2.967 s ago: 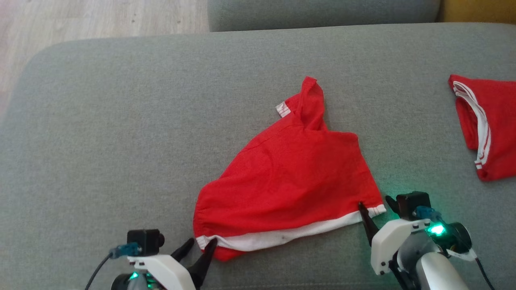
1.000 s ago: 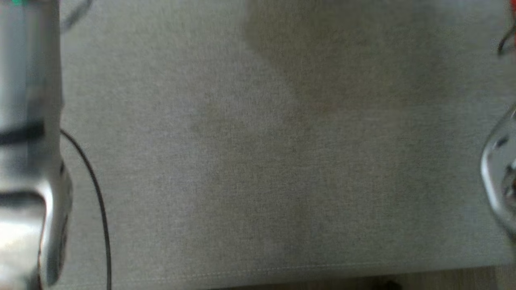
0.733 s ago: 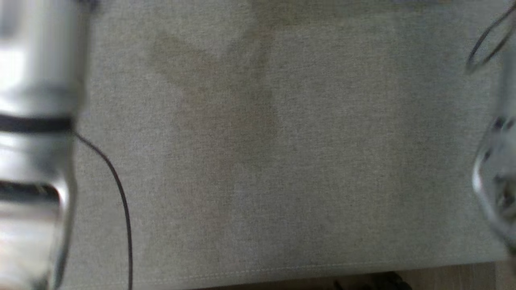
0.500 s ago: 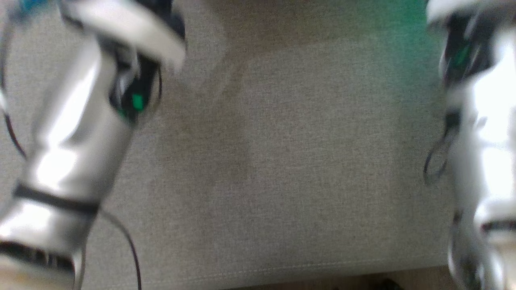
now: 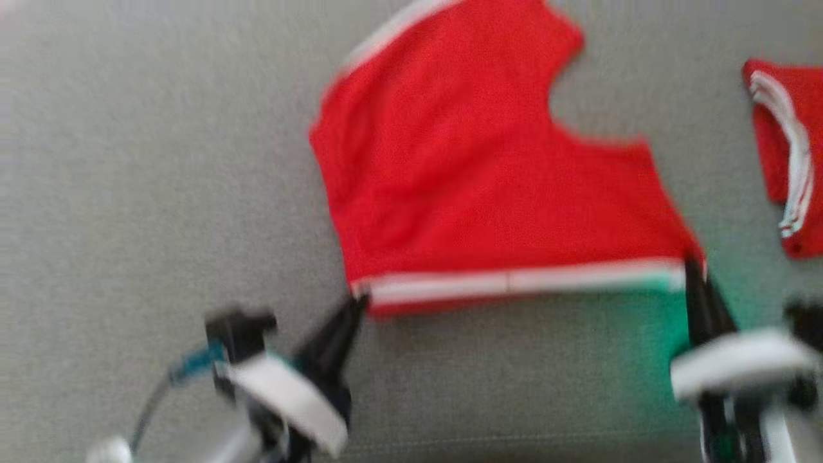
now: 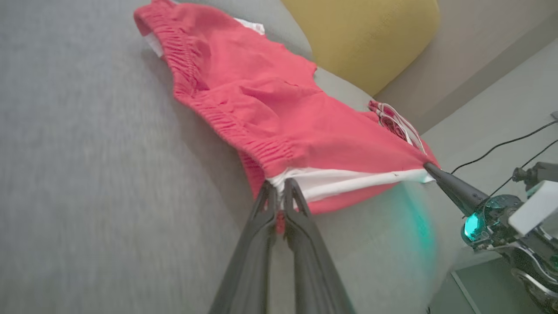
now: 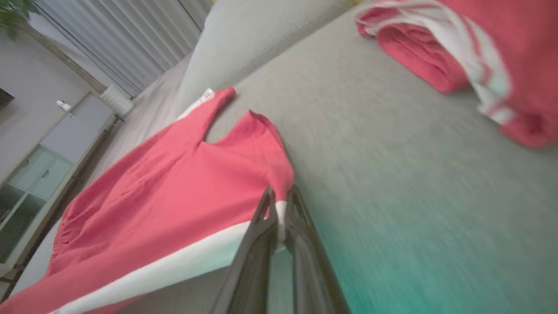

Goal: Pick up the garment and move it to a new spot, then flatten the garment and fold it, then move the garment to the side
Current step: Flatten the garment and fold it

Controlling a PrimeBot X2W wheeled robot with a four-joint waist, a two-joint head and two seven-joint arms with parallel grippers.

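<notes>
Shorts [image 5: 476, 186], red, on grey sofa [image 5: 128, 193]. Left gripper [image 6: 279, 194] and right gripper [image 7: 279, 205] each pinch a near corner. Advice: hold near edge taut, lower evenly, smooth creases.

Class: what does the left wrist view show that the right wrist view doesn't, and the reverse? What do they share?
Left wrist view: yellow cushion, left gripper shut on the garment. Right wrist view: window blinds, glazed cabinet. Both: the garment, a second red garment, grey sofa, right gripper shut on the garment.
</notes>
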